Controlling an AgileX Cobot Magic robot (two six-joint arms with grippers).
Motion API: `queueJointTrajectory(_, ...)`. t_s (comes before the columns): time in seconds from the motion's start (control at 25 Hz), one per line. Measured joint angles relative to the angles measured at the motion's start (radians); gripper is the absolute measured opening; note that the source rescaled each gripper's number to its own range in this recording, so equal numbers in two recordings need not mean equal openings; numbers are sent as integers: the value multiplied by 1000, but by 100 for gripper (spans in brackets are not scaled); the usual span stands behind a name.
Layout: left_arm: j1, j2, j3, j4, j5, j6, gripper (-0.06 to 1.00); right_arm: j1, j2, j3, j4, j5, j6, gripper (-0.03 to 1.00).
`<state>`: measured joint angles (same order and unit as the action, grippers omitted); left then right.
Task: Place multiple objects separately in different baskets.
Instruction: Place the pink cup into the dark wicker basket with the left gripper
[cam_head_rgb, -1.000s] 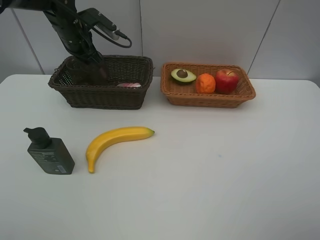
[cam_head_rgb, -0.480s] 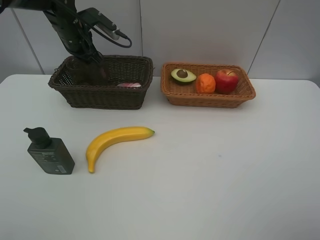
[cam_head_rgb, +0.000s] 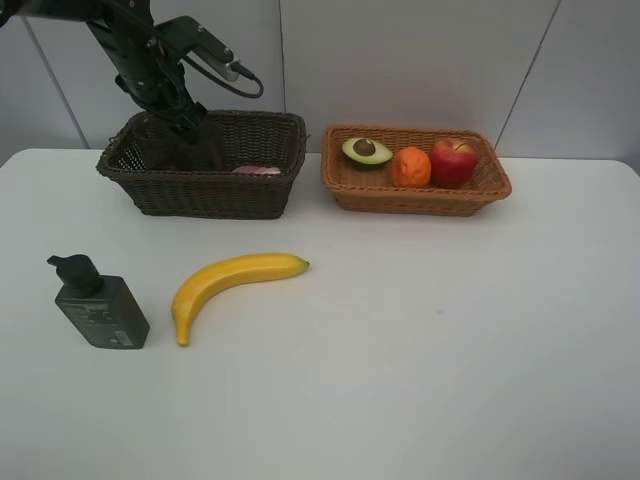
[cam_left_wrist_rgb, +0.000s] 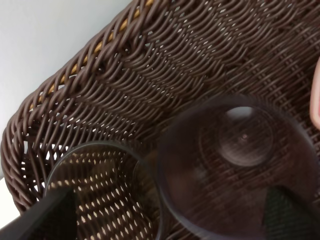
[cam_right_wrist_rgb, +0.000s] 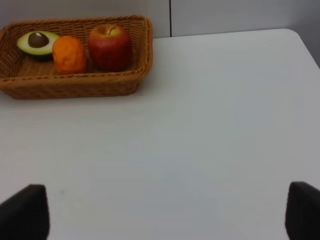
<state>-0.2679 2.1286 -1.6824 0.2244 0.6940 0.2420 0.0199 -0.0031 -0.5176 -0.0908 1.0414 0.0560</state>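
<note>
Left wrist view is showing your left gripper (cam_left_wrist_rgb: 167, 217) hanging wide open above the translucent cup (cam_left_wrist_rgb: 240, 150), sitting beside its twin (cam_left_wrist_rgb: 95, 190) in a corner of the dark brown basket (cam_left_wrist_rgb: 150, 65). Lifting out, you are risking a finger snagging a rim or the wicker and tipping one; your right gripper (cam_right_wrist_rgb: 162, 212) is hovering, jaws wide.

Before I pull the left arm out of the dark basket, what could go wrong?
The left gripper hangs open low in the dark basket, right over the closer cup and the second cup; a crooked lift could clip a rim or the wicker wall. Afterwards, the banana lies close to the pump bottle, so reaching for one might nudge the other.
</note>
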Motion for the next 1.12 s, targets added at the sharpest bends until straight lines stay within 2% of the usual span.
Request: queueJointTrajectory(1.12, 0, -34, 0, -1, 1, 50, 100, 0, 0, 0, 0, 0, 0, 100)
